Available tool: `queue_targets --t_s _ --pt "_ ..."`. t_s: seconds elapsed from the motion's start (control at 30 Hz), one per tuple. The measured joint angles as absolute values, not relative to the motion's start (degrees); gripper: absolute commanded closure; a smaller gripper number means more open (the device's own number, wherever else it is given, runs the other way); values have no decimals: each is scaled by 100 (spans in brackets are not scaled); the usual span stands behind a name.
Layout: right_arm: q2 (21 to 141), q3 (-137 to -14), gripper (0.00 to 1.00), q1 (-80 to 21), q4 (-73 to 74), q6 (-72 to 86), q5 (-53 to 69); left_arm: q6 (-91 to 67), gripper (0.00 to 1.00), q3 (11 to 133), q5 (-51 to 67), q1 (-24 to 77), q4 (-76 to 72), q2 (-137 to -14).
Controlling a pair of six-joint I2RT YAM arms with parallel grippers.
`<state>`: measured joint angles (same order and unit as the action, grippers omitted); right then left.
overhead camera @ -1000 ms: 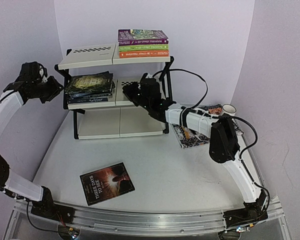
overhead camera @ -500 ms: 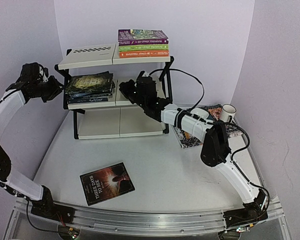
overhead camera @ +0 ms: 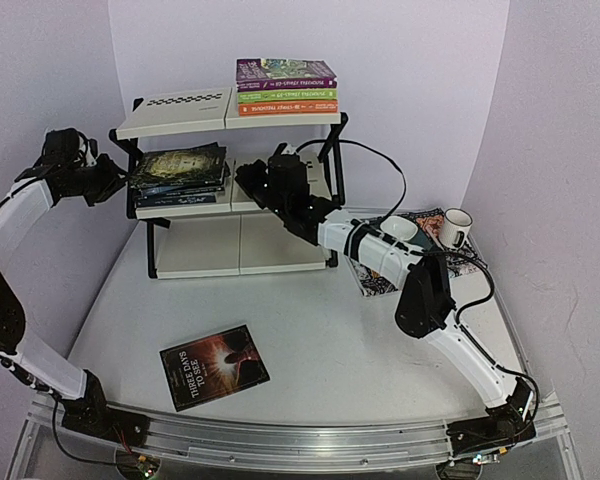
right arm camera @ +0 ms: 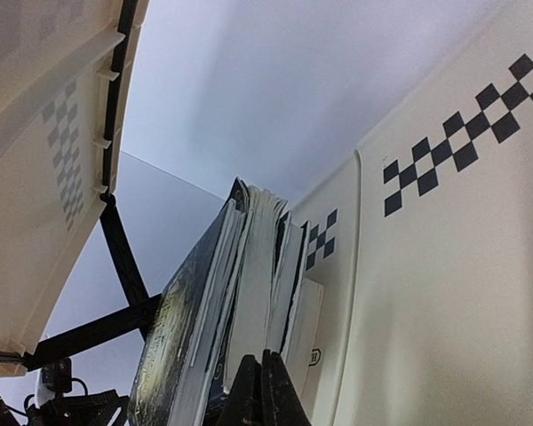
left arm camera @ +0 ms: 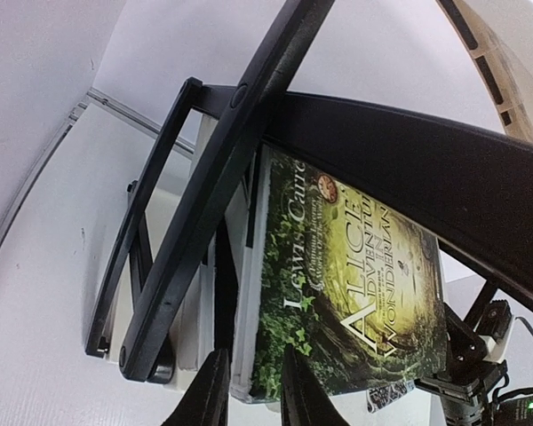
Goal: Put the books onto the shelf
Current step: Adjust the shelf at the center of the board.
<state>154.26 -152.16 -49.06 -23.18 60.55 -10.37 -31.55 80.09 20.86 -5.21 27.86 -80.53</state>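
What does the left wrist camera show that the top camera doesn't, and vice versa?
Only the left wrist: the top cover's readable title, Alice's Adventures in Wonderland. Only the top: the book stack on the upper tier, the Three Days to See book on the table, the white mug. Both: the black-framed shelf and the middle-tier pile.

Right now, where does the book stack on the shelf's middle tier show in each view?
Top external: book stack in the upper left of the picture.
Left wrist: book stack centre-right, green cover up.
Right wrist: book stack lower centre, page edges showing.
Shared landmark: the black shelf frame.
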Motion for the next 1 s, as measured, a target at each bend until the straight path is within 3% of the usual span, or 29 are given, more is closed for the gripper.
queue_targets --t_s 0.53,0.73,0.87,1.0 --pt "15474 -15233 100 -5017 -2174 6128 -993 -3385 85 7634 2211 -1197 2600 -8082" --pt "15334 -14722 100 -5107 -2571 5835 -1074 -3544 90 7631 2095 -1260 2585 -8342" --pt "15139 -14313 100 -5109 -2773 5607 -1166 -3651 100 7649 2115 -1260 2587 -8698" --pt "14787 -13666 100 -5065 -2991 5483 -1321 -3778 100 7738 2427 -1278 2582 -9216"
